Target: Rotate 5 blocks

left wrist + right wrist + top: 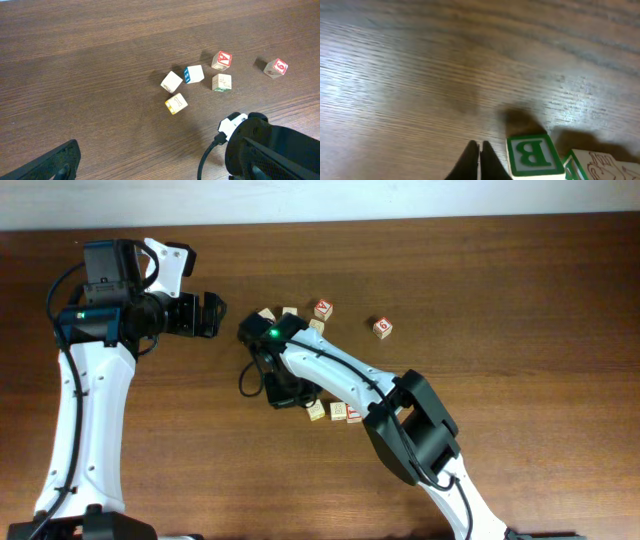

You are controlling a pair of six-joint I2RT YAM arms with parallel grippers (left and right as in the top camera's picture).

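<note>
My right gripper is shut with nothing between its fingertips, low over the table. Just to its right stands a green-framed block printed B, apart from the fingers, with another green-edged block beside it. In the overhead view the right gripper sits beside a row of three blocks. The left wrist view shows a red-framed block, a blue-edged block, a pale one and a yellowish one. My left gripper hangs open and empty to the left of them.
A cube with a red 6 stands apart at the right, also seen from overhead. A cube with dark green print sits in the cluster. The right arm reaches across the middle, covering part of the cluster.
</note>
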